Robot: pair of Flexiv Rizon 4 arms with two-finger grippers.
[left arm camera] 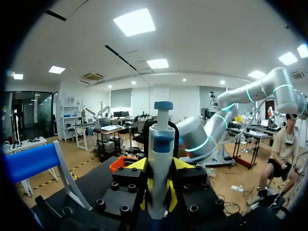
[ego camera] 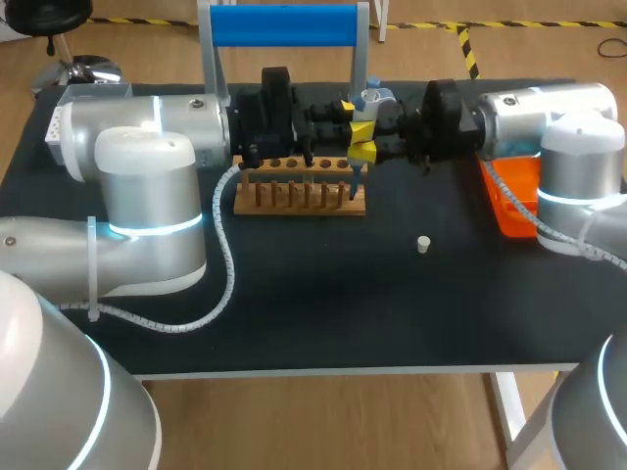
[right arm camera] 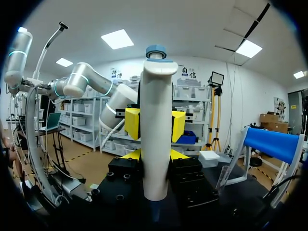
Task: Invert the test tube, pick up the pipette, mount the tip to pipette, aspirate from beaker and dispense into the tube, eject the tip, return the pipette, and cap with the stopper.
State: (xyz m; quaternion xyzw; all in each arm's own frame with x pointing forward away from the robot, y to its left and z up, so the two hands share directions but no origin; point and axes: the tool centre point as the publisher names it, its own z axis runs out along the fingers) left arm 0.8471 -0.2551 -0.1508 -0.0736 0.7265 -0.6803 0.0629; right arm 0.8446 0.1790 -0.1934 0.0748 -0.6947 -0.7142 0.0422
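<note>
Left pincer [left arm camera: 160,166] and right pincer [right arm camera: 155,155] both clamp the upright pipette [ego camera: 364,103] from opposite sides above the rack [ego camera: 294,201], where an uneven pull between arms could wrench it askew or jam its point into the wood.

Both arms stretched level, meeting gripper to gripper.
The left arm [ego camera: 147,186] comes in from the left and the right arm [ego camera: 578,147] from the right. The left gripper [left arm camera: 158,204] and right gripper [right arm camera: 155,155] each clamp their yellow tips on one upright white pipette with a blue cap [ego camera: 368,101].
</note>
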